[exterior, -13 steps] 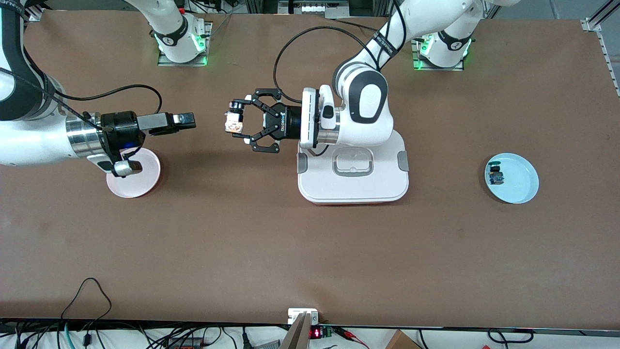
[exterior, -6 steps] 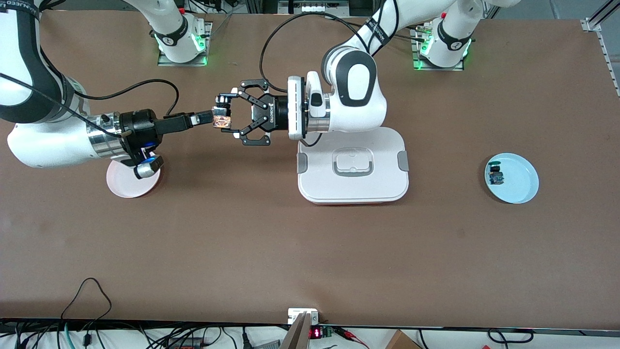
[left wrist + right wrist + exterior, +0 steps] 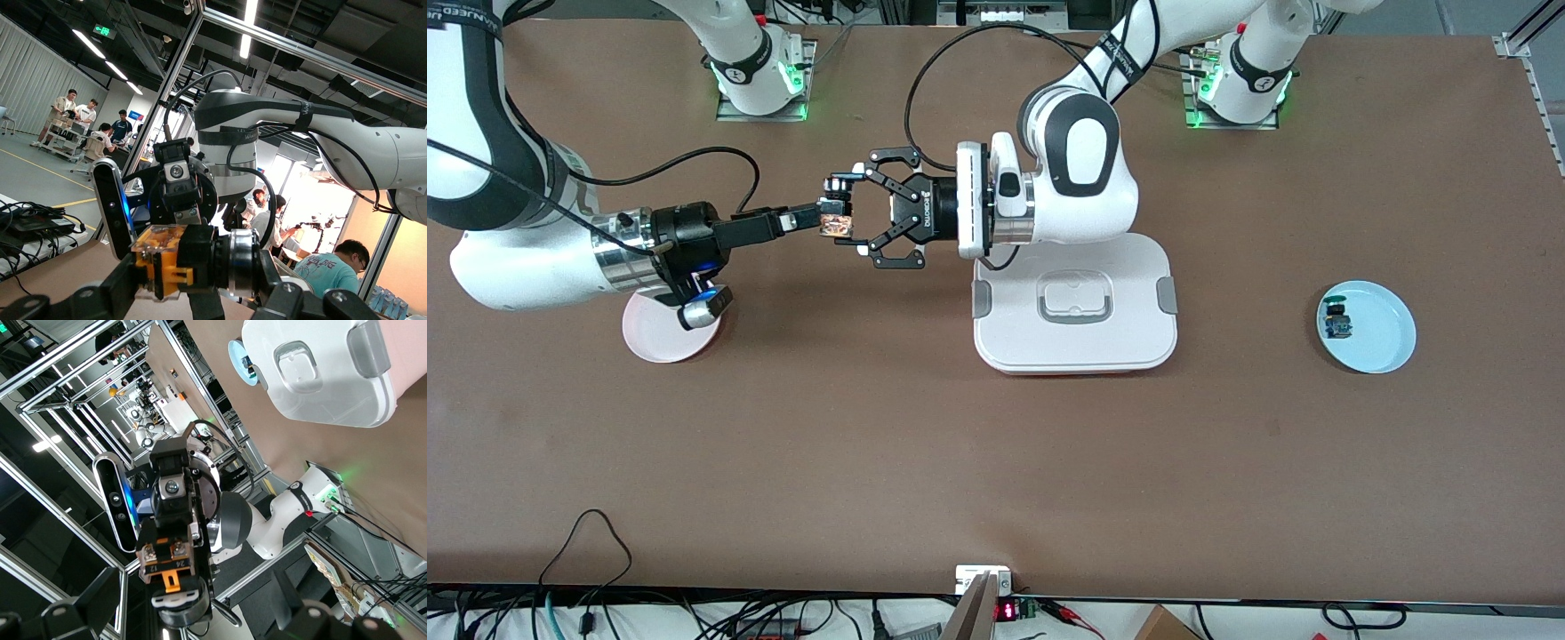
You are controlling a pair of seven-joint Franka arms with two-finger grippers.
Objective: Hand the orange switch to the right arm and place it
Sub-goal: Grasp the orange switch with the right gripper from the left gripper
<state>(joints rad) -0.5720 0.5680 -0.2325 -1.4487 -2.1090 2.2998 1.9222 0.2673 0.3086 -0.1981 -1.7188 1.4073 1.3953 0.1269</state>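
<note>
The switch [image 3: 837, 220] hangs in mid-air over bare table between the pink plate [image 3: 660, 342] and the white box [image 3: 1074, 311], pinched shut in the left gripper [image 3: 845, 213]. Within the last second the right gripper [image 3: 811, 216] has edged a little closer and now sits right at the switch, its slim fingers spread wide and not yet clamped. So the handover looks lined up: the right jaws likely need to close before the left lets go.

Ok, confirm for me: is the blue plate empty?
No, a small blue-and-green module lies on the blue plate near its rim.
</note>
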